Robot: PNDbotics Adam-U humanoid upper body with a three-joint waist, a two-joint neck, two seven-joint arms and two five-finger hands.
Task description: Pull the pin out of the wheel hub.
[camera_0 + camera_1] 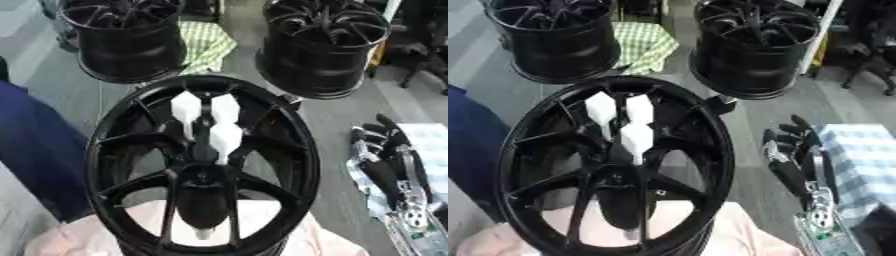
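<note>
While the right hand (798,165) hangs off to the side, fingers relaxed and empty, can't tell about the hub (203,172) (pin hidden, left hand unseen).

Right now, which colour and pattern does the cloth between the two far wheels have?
Green and white checks on the cloth, clearest in the right eye view.

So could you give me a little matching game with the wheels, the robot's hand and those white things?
Things:
1. near wheel hub
2. white pieces
3. right hand
4. green checked cloth

Places:
A. between the two far wheels
B. idle at the right, fingers pointing up
C. biggest in view, close to the camera
D. among the spokes above the near hub's centre

Pairs: 1-C, 2-D, 3-B, 4-A
</note>
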